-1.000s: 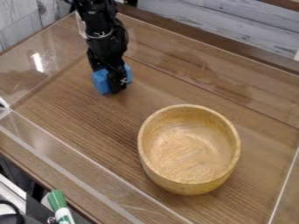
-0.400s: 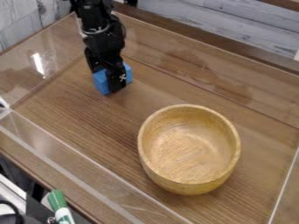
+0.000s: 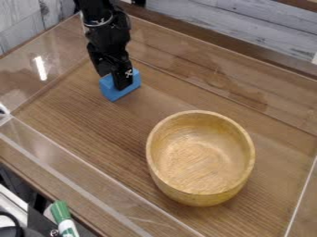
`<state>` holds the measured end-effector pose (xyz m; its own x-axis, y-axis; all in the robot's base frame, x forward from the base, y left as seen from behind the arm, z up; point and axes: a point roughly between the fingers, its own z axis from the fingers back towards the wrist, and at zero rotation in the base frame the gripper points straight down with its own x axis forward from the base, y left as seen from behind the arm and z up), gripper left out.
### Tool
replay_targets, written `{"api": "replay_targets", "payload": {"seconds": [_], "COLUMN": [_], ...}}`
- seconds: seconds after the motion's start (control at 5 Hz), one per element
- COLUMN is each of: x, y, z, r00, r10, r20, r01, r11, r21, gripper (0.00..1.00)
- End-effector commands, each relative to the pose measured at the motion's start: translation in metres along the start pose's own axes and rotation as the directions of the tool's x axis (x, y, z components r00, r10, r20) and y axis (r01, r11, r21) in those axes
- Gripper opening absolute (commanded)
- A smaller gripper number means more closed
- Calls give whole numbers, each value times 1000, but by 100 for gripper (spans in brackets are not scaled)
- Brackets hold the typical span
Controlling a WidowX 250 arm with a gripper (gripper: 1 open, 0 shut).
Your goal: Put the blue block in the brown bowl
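The small bright blue foam-edged block (image 3: 120,86) lay flat on the wooden tabletop (image 3: 210,88) at the far left, and more of it showed than a second earlier: my black gripper (image 3: 115,70) had eased slightly upward, though its near finger still reached down across the middle of the block's near face. My jaws were spread wide and pinched nothing; whether a fingertip was touching the block I could not tell from this view. I judged that the grasp had not been made, so the carrying part of the task had not begun, and that the jaws would need to come down over the block and close on it before anything else could happen. The large round light-brown wooden bowl (image 3: 164,165), thick-rimmed with visible grain, sat well apart from the block toward the near right, upright and with nothing inside it. A low clear wall (image 3: 74,167) ran along the near side of the table.
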<state>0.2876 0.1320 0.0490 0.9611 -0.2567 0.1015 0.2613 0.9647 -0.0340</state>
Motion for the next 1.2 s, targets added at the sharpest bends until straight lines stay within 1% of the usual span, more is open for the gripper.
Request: {"api": "replay_targets", "payload": {"seconds": [0.0, 0.6, 0.8, 1.0], "x": [13, 18, 18, 20], "y": [13, 18, 18, 16], "z": [21, 3, 1, 7], "r00": [997, 996, 996, 997], "r10": [-1, -2, -3, 4], "r20": [78, 86, 88, 79], "r01": [-4, -3, -1, -8], "r11": [998, 999, 999, 999], "r21": [63, 49, 47, 51], "gripper": [100, 100, 0, 0]}}
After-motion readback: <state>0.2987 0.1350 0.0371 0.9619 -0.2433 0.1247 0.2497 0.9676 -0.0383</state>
